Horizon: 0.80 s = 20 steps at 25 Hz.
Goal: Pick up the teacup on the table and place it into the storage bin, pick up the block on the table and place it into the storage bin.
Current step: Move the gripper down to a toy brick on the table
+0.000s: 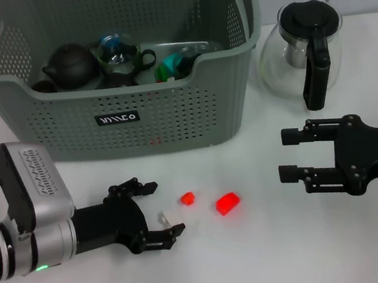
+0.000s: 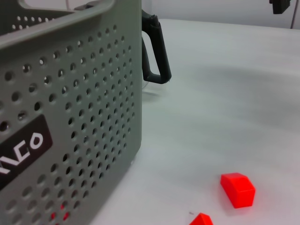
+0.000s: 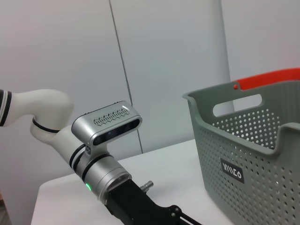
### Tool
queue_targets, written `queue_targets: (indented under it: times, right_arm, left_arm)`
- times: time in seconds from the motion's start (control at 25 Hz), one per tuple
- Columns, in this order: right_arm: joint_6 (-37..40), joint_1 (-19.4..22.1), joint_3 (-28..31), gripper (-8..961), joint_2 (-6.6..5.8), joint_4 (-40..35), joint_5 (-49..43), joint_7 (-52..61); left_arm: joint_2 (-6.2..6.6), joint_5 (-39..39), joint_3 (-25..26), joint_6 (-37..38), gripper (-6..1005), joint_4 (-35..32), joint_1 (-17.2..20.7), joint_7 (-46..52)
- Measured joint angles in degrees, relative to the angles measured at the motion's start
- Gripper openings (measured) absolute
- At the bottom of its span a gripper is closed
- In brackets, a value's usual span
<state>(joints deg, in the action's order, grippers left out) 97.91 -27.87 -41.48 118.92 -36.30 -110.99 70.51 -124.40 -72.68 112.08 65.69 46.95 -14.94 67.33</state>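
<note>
The left pincer [image 1: 158,212] lies low over the white counter [image 1: 274,256] near its front edge, its two black fingers spread wide and holding nothing. Something small and pale sits between the fingertips; what it is cannot be told. Just beyond the tips lie two red blocks: a small block [image 1: 187,199] nearest, and a larger block [image 1: 228,202] a little further toward the right. Neither is touched.

The right pincer [image 1: 283,155] hovers toward the counter's right edge, fingers parted and empty, seemingly idle.

Behind both, toward the back left of the counter, stands the storage bin [image 1: 172,116], a grey perforated basket with orange handle clips. Inside it rest a dark teapot [image 1: 71,65] and a glass teacup [image 1: 117,51] among other pieces. A glass teapot [image 1: 305,46] with a black handle stands just beside the bin's right wall.

No teacup is seen on the counter, so the block step appears to be in hand. Next, the left pincer would need to close on the small pale thing between its fingertips.
</note>
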Motion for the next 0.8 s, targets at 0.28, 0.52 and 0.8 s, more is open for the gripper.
queue_targets:
  times: [0.28,0.52,0.8]
  right_arm:
    - [0.0,0.0,0.0,687,-0.01,0.0,0.0,0.0]
    - [0.0,0.0,0.0,688,-0.01,0.0,0.0,0.0]
    - [0.1,0.1,0.0,688,-0.01,0.0,-0.1,0.0]
  left_arm:
    - [0.04,0.5,-0.9,0.3,898,-0.4,0.0,0.0]
    - [0.04,0.6,-1.3,0.3,895,-0.5,0.0,0.1]
    - [0.04,1.2,-1.5,0.4,822,-0.2,-0.3,1.2]
